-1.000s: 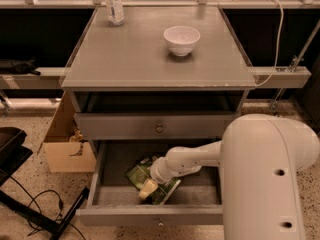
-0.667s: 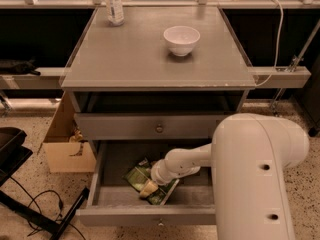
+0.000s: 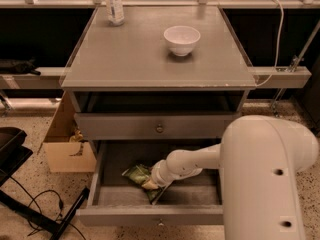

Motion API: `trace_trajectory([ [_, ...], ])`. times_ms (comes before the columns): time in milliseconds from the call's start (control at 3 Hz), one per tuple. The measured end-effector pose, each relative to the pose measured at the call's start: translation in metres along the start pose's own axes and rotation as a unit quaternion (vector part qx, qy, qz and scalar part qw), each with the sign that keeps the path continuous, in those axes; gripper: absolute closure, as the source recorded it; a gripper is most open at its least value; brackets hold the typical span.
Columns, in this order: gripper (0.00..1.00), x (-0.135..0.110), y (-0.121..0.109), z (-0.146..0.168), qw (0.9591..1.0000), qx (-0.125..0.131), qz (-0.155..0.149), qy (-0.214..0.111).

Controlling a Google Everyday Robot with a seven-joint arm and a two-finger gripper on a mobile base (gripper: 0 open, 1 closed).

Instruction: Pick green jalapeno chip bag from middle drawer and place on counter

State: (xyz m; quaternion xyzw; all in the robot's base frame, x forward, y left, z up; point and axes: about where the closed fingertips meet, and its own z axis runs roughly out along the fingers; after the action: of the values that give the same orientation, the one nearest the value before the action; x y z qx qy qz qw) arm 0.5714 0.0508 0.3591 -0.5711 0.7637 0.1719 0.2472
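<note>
The green jalapeno chip bag (image 3: 134, 174) lies crinkled on the grey floor of the open middle drawer (image 3: 195, 194), left of centre. My gripper (image 3: 153, 186) is down inside the drawer at the bag's right end, touching it and covering part of it. My white forearm reaches in from the right, and the large white arm link fills the lower right of the view. The counter (image 3: 145, 59) above is a flat grey top with a chipped pale front edge.
A white bowl (image 3: 182, 39) and a clear bottle (image 3: 114, 4) stand on the counter. The knobbed drawer front (image 3: 159, 128) above is shut. A cardboard box (image 3: 67, 149) and black equipment with cables (image 3: 20, 184) sit on the floor at left.
The gripper has stayed on the bag's right end in the drawer. The large arm link has shifted slightly sideways. The bag has hardly moved.
</note>
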Motion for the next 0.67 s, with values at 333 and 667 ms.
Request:
trace_trajectory([
  [333,0.96,-0.009,0.008,-0.049,0.9994,0.012,-0.021,-0.025],
  [667,1.0,-0.022,0.019,-0.129,0.9962,0.02,-0.075,-0.041],
])
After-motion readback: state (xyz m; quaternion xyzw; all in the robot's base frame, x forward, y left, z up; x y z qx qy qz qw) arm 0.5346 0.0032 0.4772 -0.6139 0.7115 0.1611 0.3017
